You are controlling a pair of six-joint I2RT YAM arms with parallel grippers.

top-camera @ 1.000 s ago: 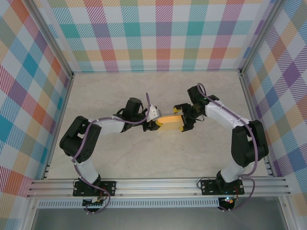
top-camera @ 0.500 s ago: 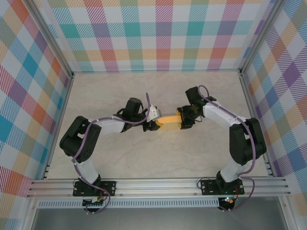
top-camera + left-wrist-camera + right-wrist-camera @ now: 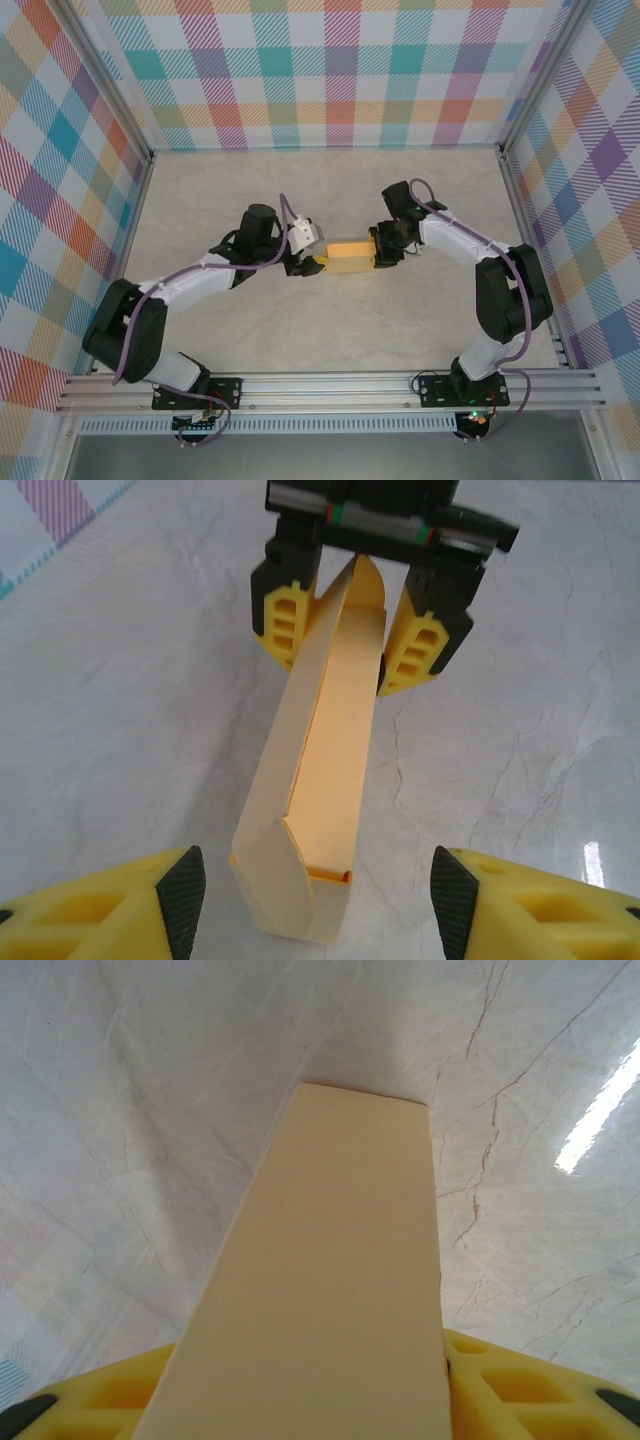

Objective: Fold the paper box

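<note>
Since the earlier picture the left arm has stretched out higher and longer across the table. Its elbow has swung toward the near left corner, and its gripper has let go and opened. The right gripper's fingers have come in on the box.

The pale, marble-patterned table is bare from the box back to the far edge, and bare on the near side down to the aluminium rail. Pastel checked walls close off three sides. The right arm bends in from the right, its elbow near the right wall.

The yellow-orange, thin-card paper box lies mid-table between the two grippers, its length running left to right. In the left wrist view it is a narrow sleeve standing on one long edge. Its near end is open, with a curved flap edge along the side.

The right gripper is clamped on the box's right end, one yellow finger pressed to each broad face. The left gripper sits at the box's left end. Its yellow, black-tipped fingers are spread wide on either side, with a clear gap to each face of the card, so they are not touching it.
</note>
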